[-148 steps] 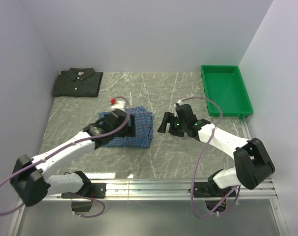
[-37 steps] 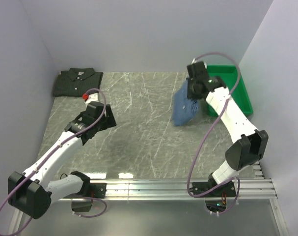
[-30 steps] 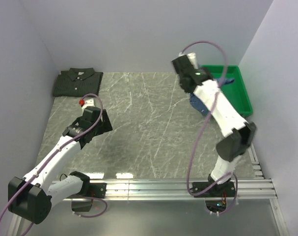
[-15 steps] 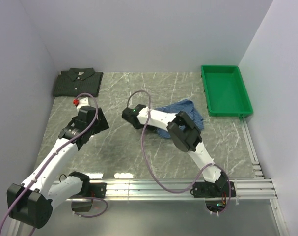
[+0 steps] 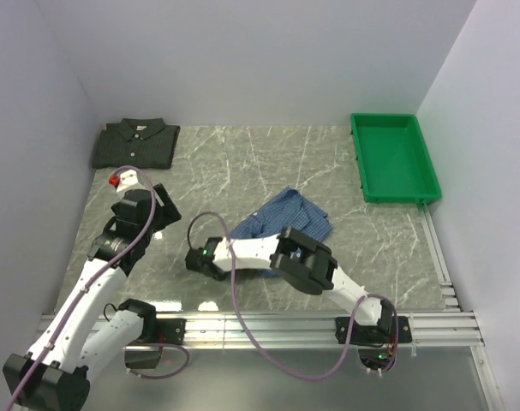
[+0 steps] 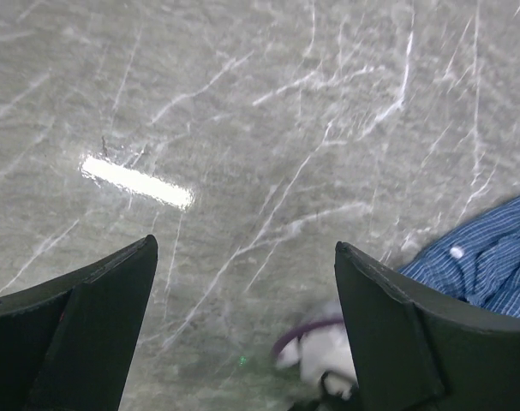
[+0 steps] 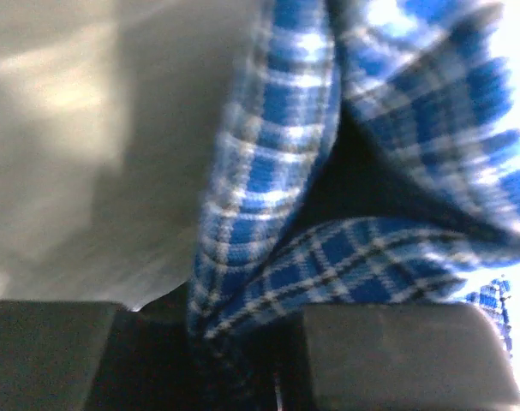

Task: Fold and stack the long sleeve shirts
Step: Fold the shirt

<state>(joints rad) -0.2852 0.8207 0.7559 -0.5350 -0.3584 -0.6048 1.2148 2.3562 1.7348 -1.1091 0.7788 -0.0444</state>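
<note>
Marble-patterned table (image 5: 242, 163), grey-green with white veins, enclosed by pale walls (image 5: 242, 60) on three sides. Item one: blue shirt (image 5: 285, 218), fine check, lying rumpled and loosely folded a little right of the table's middle. Item two: dark green-grey shirt (image 5: 135, 143), folded flat with collar and white buttons upward, in the far left corner, well apart from the blue one. Green tray (image 5: 392, 158), plastic, at the far right corner against the wall, apart from both shirts. Right arm (image 5: 307, 261): stretched low across the front of the table, its white forearm crossing the near edge of the blue shirt and hiding that part from above. Right gripper (image 7: 208, 338): blue check cloth runs down into the gap between its two dark fingers; whether the fingers pinch the cloth or stand slack around it I cannot tell, as the wrist view is close and blurred. Purple cable (image 5: 242, 291) loops off this arm toward the rail (image 5: 268, 325). Left gripper (image 6: 244, 248): fingers spread wide with nothing between them, over bare marble on the left side, with the blue shirt's edge at the lower right of its wrist view.
</note>
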